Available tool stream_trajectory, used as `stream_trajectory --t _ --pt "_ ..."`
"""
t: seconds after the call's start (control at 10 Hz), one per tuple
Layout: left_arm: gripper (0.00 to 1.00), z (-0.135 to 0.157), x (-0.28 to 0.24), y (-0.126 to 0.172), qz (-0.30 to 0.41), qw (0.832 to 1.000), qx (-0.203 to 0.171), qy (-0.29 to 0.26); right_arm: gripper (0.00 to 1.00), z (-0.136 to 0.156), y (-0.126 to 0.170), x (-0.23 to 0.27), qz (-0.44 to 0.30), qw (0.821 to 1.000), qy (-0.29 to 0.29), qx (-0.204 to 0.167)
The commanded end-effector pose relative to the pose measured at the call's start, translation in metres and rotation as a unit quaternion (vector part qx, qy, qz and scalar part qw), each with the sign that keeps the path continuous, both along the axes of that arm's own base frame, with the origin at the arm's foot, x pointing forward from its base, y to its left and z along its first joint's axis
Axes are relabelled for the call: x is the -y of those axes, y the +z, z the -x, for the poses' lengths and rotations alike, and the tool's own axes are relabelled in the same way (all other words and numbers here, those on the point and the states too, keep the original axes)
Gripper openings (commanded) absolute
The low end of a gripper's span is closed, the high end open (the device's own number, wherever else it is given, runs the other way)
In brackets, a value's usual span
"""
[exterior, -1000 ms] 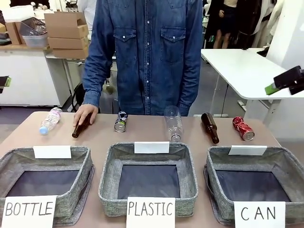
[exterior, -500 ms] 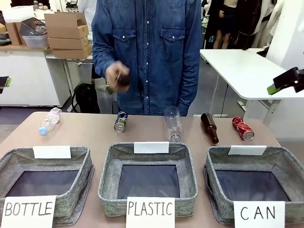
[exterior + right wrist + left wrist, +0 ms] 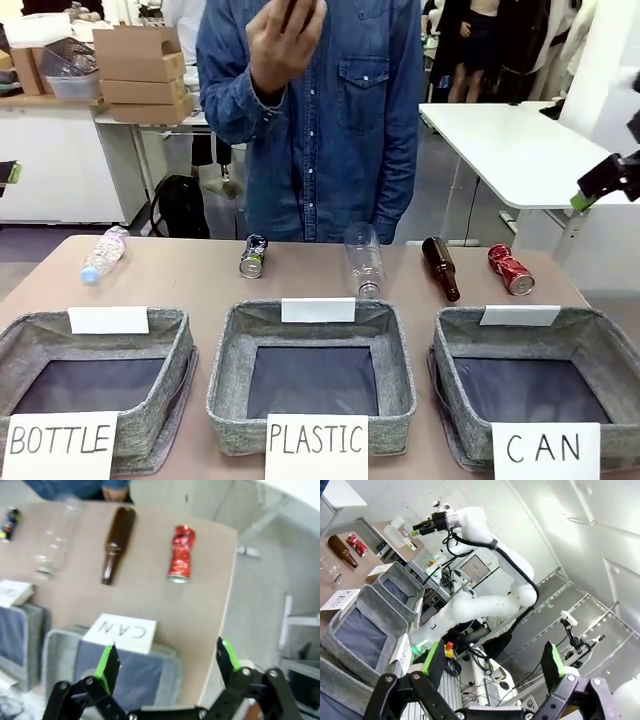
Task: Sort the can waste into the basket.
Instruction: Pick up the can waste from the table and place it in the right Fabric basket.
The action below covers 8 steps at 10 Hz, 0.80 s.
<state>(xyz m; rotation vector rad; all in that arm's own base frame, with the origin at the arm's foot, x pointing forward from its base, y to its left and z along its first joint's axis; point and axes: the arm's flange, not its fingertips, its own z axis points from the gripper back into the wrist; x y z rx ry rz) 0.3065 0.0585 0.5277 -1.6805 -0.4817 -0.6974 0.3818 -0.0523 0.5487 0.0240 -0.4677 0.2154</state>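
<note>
**Jaws open on both arms, both cans on the counter**

Jaws on your right arm stand wide open, empty, raised above the right end of the counter point(image 3: 300, 290) and looking down on it. Your left jaws are open and empty too, aimed away from the work.

Neither can is sorted yet. The crushed red can point(image 3: 180, 555) lies on its side near the counter's right edge, just behind the grey basket point(image 3: 600, 345) signed "CAN". The blue and silver can point(image 3: 254, 256) lies well to the left, behind the basket signed "PLASTIC" point(image 3: 225, 370).

Watch for these risks:
- A brown glass bottle point(image 3: 442, 268) lies close beside the red can. Wide jaws coming down could knock it and set it rolling.
- The red can is dented and round, so a glancing touch may roll it off the near edge.
- Reaching for the blue can takes you past the wrong basket, and a clear plastic bottle point(image 3: 365, 260) lies near it.
- The person's hand point(image 3: 285, 40) is raised over the far side and may come down into your path.
</note>
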Motion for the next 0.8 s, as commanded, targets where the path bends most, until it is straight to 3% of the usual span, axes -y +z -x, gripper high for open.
stream_trajectory --t 0.0,0.2,0.4,0.5,0.7 --pt "1.0 0.001 -0.002 0.002 0.006 1.0 0.012 -0.006 1.0 -0.078 0.004 0.027 -0.054 0.997 0.009 -0.054" --pt "1.0 0.001 -0.002 0.002 0.006 1.0 0.012 -0.006 1.0 -0.146 -0.039 0.062 -0.123 0.99 0.015 -0.069" --pt "1.0 0.001 -0.002 0.002 0.006 1.0 0.012 -0.006 1.0 -0.201 -0.09 0.075 -0.118 0.986 -0.032 -0.109" --pt "1.0 0.001 -0.002 0.002 0.006 1.0 0.012 -0.006 1.0 -0.225 -0.116 0.072 -0.129 0.984 -0.019 -0.124" --pt "1.0 0.001 -0.002 0.002 0.006 1.0 0.012 -0.006 1.0 -0.256 -0.163 0.071 -0.118 0.981 -0.049 -0.148"
